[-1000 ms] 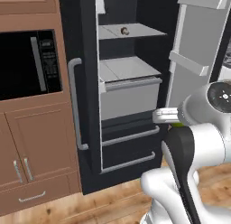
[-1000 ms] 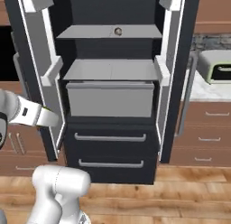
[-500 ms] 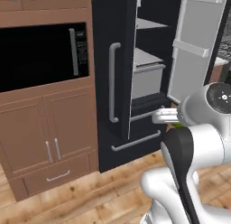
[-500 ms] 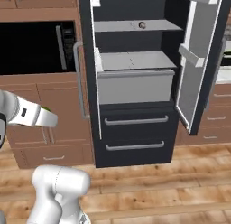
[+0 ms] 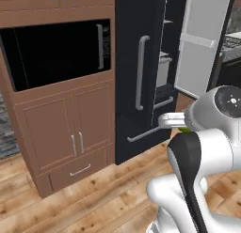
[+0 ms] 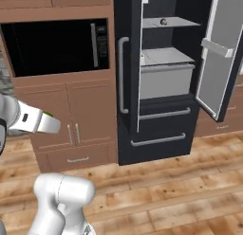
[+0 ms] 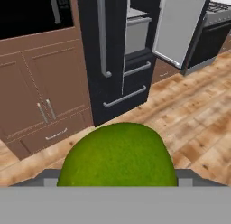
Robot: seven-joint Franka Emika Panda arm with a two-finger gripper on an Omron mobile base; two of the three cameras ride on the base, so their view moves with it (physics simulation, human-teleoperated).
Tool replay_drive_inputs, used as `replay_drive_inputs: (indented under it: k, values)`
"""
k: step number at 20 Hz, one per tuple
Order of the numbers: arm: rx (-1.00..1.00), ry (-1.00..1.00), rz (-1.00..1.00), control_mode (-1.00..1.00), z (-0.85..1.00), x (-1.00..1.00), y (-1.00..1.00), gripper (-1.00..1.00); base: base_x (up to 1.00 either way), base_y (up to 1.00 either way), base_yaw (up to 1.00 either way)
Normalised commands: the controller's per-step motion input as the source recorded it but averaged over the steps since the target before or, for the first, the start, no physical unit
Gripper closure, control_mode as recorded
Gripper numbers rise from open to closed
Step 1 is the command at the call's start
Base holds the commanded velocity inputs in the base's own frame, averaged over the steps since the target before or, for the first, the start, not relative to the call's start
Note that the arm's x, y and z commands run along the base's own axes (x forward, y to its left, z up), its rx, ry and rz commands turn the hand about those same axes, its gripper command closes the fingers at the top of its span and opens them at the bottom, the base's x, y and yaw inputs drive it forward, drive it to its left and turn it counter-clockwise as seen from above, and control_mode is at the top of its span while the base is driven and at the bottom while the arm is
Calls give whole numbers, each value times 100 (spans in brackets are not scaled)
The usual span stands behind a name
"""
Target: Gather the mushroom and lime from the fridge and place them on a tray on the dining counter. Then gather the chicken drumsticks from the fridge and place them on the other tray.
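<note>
1. Claw first: the gripper [image 7: 118, 184] has the lime [image 7: 118, 156] between its jaws at the bottom middle of the hand view, spread wide around the round green fruit. The fingertips themselves are hard to pick out behind it.

2. That lime is clear of the fridge [image 6: 163, 77] now, riding in the air above the wood floor [image 7: 189, 114]. A sliver of green peeks out beside the arm at centre right of the left base view.

3. Mushroom [image 6: 163, 22], I'd say, is the small round thing on the top shelf, upper right of the right base view; too small to be sure.

4. Fridge door [image 6: 219, 54] stands swung out at right, drawers [image 6: 161, 127] shut below.

5. Microwave [image 5: 56, 51] and brown cabinets [image 5: 70, 133] fill the left side of the left base view.

6. Risk: a smooth round fruit in a wide hold could roll or slip out if the base turns sharply, and it would drop to the floor. The open door could also get clipped by the arm on a swing.

7. Hidden: no tray or dining counter to be seen, drumsticks can't be made out, and the contact of pads on lime is covered.
</note>
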Motion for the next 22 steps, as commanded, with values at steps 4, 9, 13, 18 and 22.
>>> replay_drive_inputs:
  k: [4, 9, 13, 18, 22]
  values:
    - [0, 0, 0, 100, 0, 0, 0, 100, -96, 76, -30]
    - [0, 0, 0, 100, 0, 0, 0, 100, -100, 46, -29]
    - [0, 0, 0, 100, 0, 0, 0, 100, -100, 1, -26]
    - [0, 0, 0, 100, 0, 0, 0, 100, -100, -34, -30]
    - [0, 0, 0, 100, 0, 0, 0, 100, -100, -53, -33]
